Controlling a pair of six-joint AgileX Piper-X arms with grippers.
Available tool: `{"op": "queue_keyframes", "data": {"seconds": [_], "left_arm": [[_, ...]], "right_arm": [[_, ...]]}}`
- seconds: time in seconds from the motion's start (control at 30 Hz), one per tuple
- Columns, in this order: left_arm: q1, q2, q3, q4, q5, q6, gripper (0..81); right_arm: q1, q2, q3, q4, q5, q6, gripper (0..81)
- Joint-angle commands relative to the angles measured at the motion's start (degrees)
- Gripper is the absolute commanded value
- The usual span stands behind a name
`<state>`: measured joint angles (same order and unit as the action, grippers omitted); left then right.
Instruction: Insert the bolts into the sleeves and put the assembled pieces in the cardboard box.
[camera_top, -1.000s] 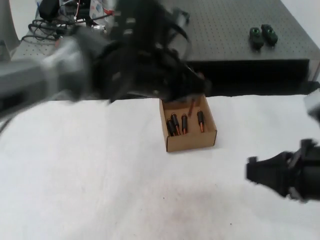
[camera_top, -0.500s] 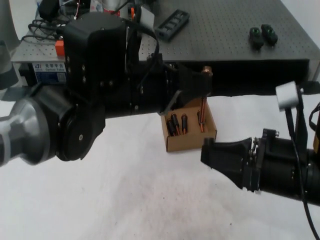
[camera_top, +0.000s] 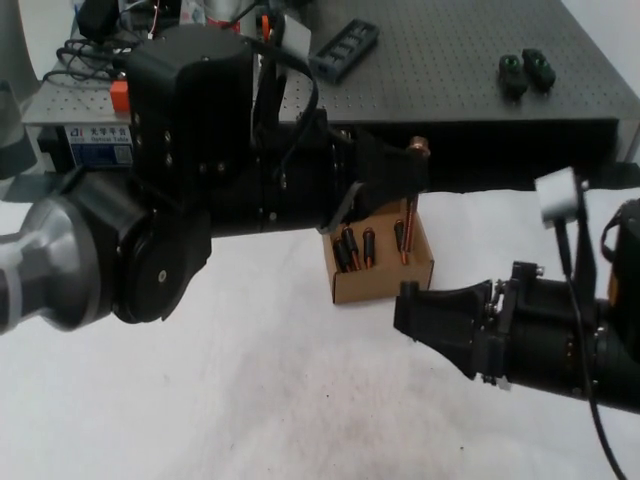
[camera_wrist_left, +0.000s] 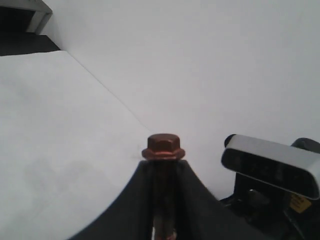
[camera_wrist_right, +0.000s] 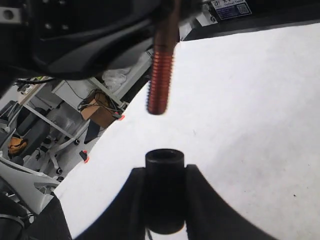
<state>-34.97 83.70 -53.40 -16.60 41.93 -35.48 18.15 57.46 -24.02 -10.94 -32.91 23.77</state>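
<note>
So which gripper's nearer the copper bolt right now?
Left. The left gripper is shut on the bolt, just under its head. The right gripper holds the sleeve short of the bolt's threaded tip, with a gap between them.

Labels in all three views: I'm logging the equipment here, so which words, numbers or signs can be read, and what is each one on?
Blue-and-white label, below the perforated grey plate, high view: too small to read.
White label, on a dark panel, right wrist view: blurred, unreadable.
Yellow sticker, on the right arm, left wrist view: too blurred to read.
Nothing is legible.
</note>
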Motion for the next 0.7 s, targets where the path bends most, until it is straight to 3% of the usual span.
{"op": "queue_keyframes", "data": {"seconds": [0.0,0.43,0.67], "left_arm": [[-0.2,-0.7,-0.1,-1.5,1.3,-0.4,0.7],[-0.2,-0.7,-0.1,-1.5,3.3,-0.3,0.7],[-0.2,-0.7,-0.1,-1.5,4.8,0.1,0.7]], "right_arm": [[0.0,0.3,-0.4,-3.3,-0.7,0.3,4.5],[0.0,0.3,-0.4,-10.9,6.9,2.6,4.5],[0.0,0.3,-0.4,-14.8,6.4,4.3,4.5]]}}
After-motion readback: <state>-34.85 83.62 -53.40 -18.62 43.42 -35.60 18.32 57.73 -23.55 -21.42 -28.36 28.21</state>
